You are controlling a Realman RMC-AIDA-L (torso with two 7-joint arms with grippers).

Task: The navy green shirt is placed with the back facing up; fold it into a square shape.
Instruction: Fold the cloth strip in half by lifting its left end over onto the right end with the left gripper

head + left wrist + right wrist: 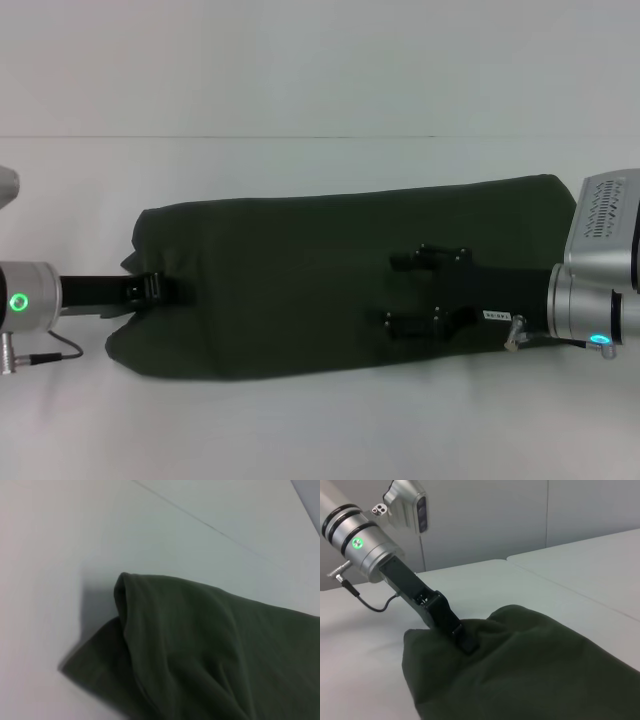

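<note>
Left gripper (160, 290) (400, 290) on shirt (300, 270), fingertips hidden

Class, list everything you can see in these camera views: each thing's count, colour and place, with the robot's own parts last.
Dark olive-green soft fabric shirt: one, folded into a long band, lying across the middle of the table.
White flat table: one, under the shirt, with a seam line running across it.
Left tool: one, black, at the shirt's left end, shut on the cloth.
Right tool: one, black, over the shirt's right part, fingers apart.
</note>
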